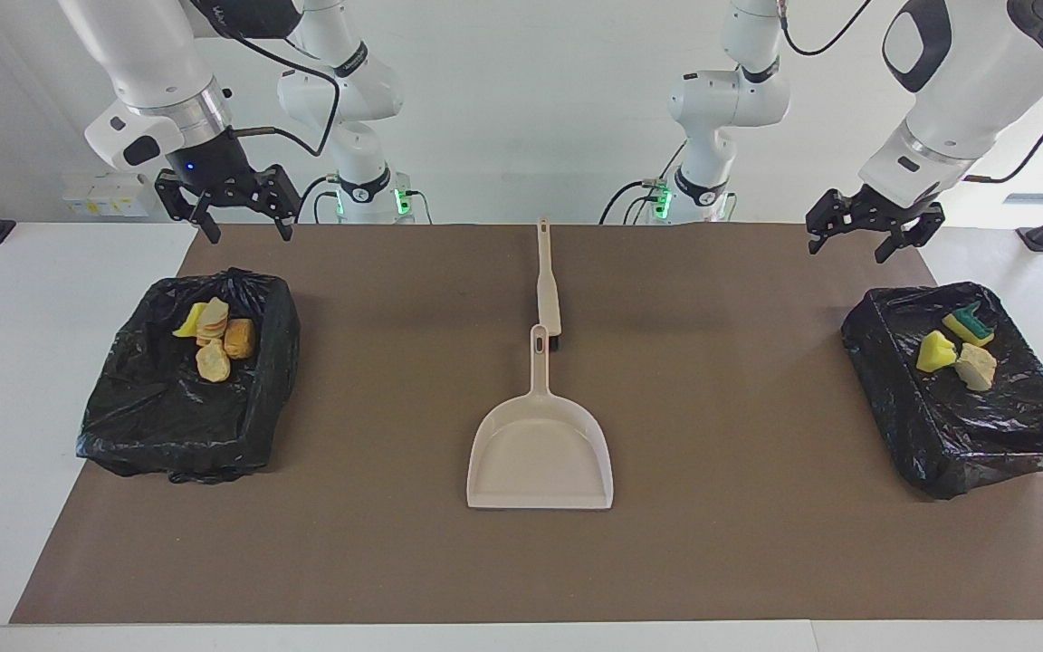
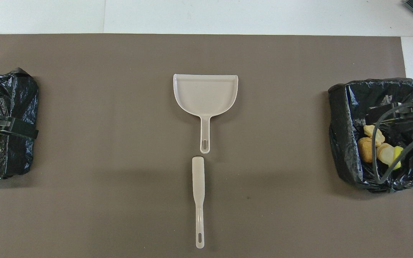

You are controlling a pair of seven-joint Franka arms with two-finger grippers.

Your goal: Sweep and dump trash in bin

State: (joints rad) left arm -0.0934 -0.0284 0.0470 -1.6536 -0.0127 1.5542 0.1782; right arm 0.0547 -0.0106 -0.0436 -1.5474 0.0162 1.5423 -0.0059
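The trash lies in two bins lined with black bags. Several yellow, tan and orange-brown chunks sit in the bin at the right arm's end. Three more chunks, one with a green layer, sit in the bin at the left arm's end. My right gripper hangs open and empty above the first bin. Open and empty too, my left gripper hangs above the other. A beige dustpan lies empty mid-table. A beige brush lies in line with its handle, nearer the robots.
A brown mat covers most of the white table, and both bins stand at the mat's ends. In the overhead view the dustpan has its mouth away from the robots, and the brush lies lengthwise.
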